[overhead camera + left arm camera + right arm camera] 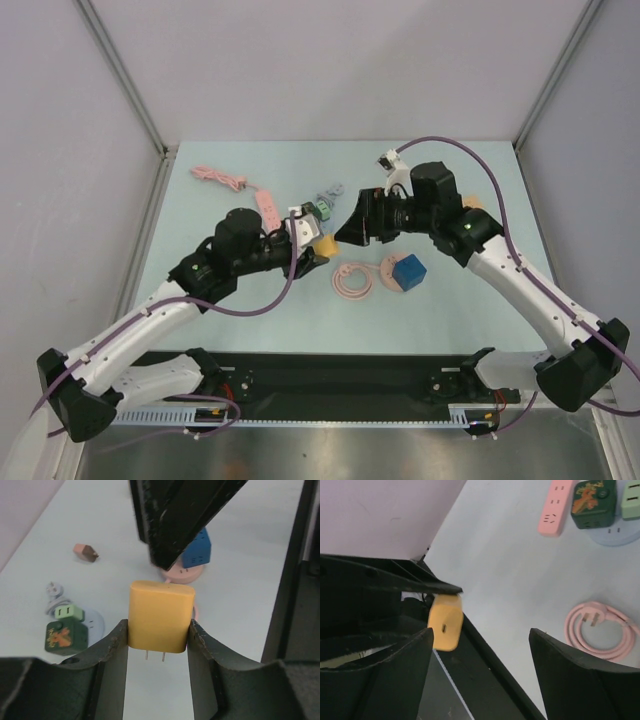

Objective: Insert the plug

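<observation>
My left gripper (318,250) is shut on a yellow plug (326,246) and holds it above the table. In the left wrist view the plug (161,616) sits between my fingertips (112,645), and its two metal prongs (155,655) point back toward the camera. My right gripper (350,228) is open and empty, just right of the plug. In the right wrist view the plug (445,621) shows its slotted end face near my left finger (385,670). A pink power strip (268,207) lies on the table behind the left gripper; it also shows in the right wrist view (555,507).
A dark green cube adapter (318,210) and a light green one (69,612) sit on a grey round socket (95,622). A blue cube socket (408,272) stands on a pink disc beside a coiled pink cable (352,280). A pink cord (220,177) lies far left.
</observation>
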You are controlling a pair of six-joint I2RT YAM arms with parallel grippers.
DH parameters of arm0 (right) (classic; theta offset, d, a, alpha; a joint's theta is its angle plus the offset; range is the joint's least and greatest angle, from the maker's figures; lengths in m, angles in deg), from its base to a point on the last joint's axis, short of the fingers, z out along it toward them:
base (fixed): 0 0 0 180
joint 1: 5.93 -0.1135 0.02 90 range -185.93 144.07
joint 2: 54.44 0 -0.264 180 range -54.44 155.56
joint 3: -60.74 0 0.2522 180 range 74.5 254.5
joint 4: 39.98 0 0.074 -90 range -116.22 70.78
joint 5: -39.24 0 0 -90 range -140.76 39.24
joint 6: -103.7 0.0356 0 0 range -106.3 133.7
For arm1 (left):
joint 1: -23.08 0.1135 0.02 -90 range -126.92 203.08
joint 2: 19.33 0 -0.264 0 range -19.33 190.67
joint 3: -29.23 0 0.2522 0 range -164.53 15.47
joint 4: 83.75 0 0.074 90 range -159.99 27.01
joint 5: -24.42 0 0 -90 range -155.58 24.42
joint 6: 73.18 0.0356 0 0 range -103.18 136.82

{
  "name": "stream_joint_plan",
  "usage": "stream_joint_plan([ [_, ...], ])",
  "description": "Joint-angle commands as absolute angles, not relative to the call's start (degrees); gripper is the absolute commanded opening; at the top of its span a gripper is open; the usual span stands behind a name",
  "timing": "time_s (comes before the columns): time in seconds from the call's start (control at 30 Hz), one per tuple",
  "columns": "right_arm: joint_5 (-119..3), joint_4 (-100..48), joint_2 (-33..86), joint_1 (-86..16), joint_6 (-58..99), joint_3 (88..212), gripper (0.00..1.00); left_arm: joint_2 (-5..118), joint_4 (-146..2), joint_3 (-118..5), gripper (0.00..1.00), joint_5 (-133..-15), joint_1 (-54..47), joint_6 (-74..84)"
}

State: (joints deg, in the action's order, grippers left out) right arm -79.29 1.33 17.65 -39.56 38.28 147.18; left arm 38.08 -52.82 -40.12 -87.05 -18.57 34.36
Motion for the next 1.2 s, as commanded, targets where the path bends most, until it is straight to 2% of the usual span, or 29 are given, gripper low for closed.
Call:
stream_joint_plan([
  [0.0,-82.57,-2.92,16.4,-41.96,41.91,148.24,0.8,36.66,-58.48,-39.9,0.0,-86.33,-22.17,31.76],
  [0.07,-81.87,-2.84,17.1,-43.28,41.74,148.5,0.69,36.66,-58.65,-39.55,0.0,-86.32,-22.8,32.38],
  [0.17,-79.07,-0.66,18.42,-46.0,39.9,149.64,0.56,37.01,-59.53,-39.37,0.0,-86.84,-22.98,31.85],
  [0.33,-78.44,0.5,20.09,-47.94,39.19,149.3,0.47,37.01,-61.29,-38.93,0.0,-86.41,-23.06,31.41],
  [0.43,-78.18,0.24,19.57,-48.21,39.28,148.5,0.23,37.54,-61.46,-38.85,0.0,-86.23,-23.06,31.32],
  [0.47,-78.0,0.06,19.04,-48.12,38.93,148.33,0.06,37.54,-61.73,-38.84,0.0,-86.15,-23.15,31.5],
  [0.5,-77.22,0.06,18.6,-48.12,38.84,148.07,0.0,37.54,-61.73,-38.76,0.0,-87.45,-23.24,31.85],
  [0.53,-76.69,-0.03,18.16,-48.21,38.75,147.89,0.0,37.54,-61.9,-38.41,0.0,-87.99,-23.15,32.03],
  [0.63,-74.49,0.32,16.23,-47.33,37.52,147.62,0.0,37.02,-65.5,-36.83,0.42,-84.05,-23.15,26.61],
  [0.67,-73.62,1.72,15.79,-45.59,37.26,147.62,0.0,37.1,-66.03,-36.56,0.33,-83.86,-23.15,26.32],
  [0.7,-71.69,2.77,15.52,-44.27,36.47,147.54,0.0,37.45,-65.95,-36.56,0.32,-83.95,-23.15,25.53],
  [0.73,-70.37,3.92,15.08,-42.95,36.03,147.1,0.0,38.84,-65.86,-36.91,0.39,-82.47,-23.15,23.7],
  [0.77,-68.7,6.54,14.82,-41.28,35.42,146.92,0.0,40.16,-64.9,-37.43,0.59,-81.85,-23.15,19.68],
  [0.8,-66.51,7.96,14.73,-38.31,34.19,146.57,0.0,41.48,-64.11,-38.05,0.68,-81.84,-23.06,18.42],
  [0.83,-66.05,9.02,14.29,-36.62,33.48,146.13,0.0,43.06,-63.14,-39.45,0.69,-82.88,-23.06,17.36],
  [0.97,-65.0,11.48,12.27,-31.86,31.99,141.58,0.0,51.93,-61.28,-40.51,0.55,-81.32,-23.06,13.49],
  [1.1,-62.81,12.72,12.35,-30.46,31.89,137.97,0.0,57.03,-64.45,-39.46,0.63,-76.94,-23.06,11.9],
  [1.13,-62.62,12.8,12.53,-30.54,31.89,137.26,0.0,58.01,-64.98,-38.94,0.6,-74.92,-23.06,11.73],
  [1.17,-62.53,13.07,12.79,-30.45,32.16,136.56,0.0,59.5,-66.11,-38.76,0.53,-73.16,-23.06,11.64],
])
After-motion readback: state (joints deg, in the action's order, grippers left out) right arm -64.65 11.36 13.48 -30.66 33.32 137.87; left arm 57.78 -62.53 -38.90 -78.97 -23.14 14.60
